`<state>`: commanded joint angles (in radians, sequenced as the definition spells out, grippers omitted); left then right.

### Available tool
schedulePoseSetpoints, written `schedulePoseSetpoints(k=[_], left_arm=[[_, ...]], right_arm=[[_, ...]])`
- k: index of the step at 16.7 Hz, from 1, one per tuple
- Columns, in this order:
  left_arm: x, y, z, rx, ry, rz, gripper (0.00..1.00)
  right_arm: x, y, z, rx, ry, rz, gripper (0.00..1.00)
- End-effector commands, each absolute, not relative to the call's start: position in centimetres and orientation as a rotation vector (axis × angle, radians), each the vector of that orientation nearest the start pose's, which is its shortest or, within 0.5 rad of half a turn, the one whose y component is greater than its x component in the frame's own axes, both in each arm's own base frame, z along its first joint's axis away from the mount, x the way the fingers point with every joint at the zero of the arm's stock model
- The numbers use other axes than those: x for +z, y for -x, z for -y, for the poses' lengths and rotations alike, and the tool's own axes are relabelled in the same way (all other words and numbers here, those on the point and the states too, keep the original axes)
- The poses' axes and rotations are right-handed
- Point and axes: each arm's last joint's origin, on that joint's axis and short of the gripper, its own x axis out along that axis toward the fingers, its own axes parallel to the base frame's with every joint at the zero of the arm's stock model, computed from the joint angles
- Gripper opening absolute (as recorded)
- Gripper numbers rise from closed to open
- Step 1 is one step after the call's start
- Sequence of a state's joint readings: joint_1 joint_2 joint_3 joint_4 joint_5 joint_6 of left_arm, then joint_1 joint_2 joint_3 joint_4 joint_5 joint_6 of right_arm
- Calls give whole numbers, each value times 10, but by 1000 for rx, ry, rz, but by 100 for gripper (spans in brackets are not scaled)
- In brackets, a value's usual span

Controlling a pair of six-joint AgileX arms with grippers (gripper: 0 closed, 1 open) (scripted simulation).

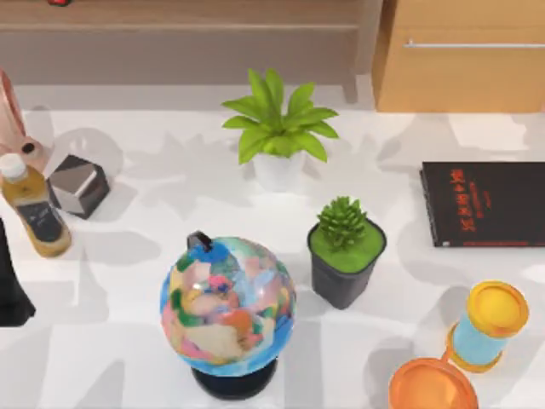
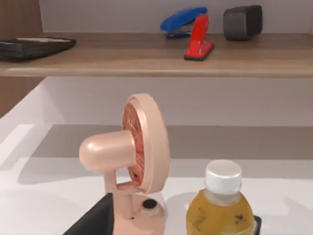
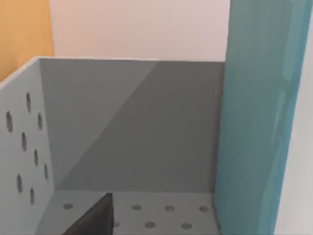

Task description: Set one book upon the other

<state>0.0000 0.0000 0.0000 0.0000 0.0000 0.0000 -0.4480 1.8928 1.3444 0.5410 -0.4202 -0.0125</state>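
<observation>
The thin black book [image 1: 484,204] with red characters lies flat at the right side of the table, running off the top view's right edge. In the right wrist view the teal-blue book [image 3: 259,122] stands upright, close to the camera, beside the wall of a grey perforated holder [image 3: 29,147]. A dark part of my right gripper [image 3: 95,218] shows low in that view, apart from the book. My left gripper [image 2: 93,220] is parked at the table's left edge, near a pink fan [image 2: 132,152] and a juice bottle [image 2: 221,205].
A globe [image 1: 227,307] stands front centre, a small black-potted plant [image 1: 345,247] right of it and a white-potted plant [image 1: 277,136] behind. A dark cube [image 1: 78,186] sits at the left. A yellow-and-blue hourglass [image 1: 490,328] and an orange disc [image 1: 433,388] stand in front of the black book.
</observation>
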Motion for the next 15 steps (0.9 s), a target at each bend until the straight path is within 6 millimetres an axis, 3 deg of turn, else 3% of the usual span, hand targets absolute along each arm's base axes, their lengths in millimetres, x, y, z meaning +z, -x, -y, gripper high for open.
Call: schedulePoseSetpoints(k=[4,10,15], left_arm=[[160,-106,1,0,0,0,100],[160,-106,1,0,0,0,100],[160,-106,1,0,0,0,100]], right_arm=[[250,-431,205,-7,26,-6,100],[248,-433,205,-5,25,-9,100],[249,-453,206,-6,27,-5,100]])
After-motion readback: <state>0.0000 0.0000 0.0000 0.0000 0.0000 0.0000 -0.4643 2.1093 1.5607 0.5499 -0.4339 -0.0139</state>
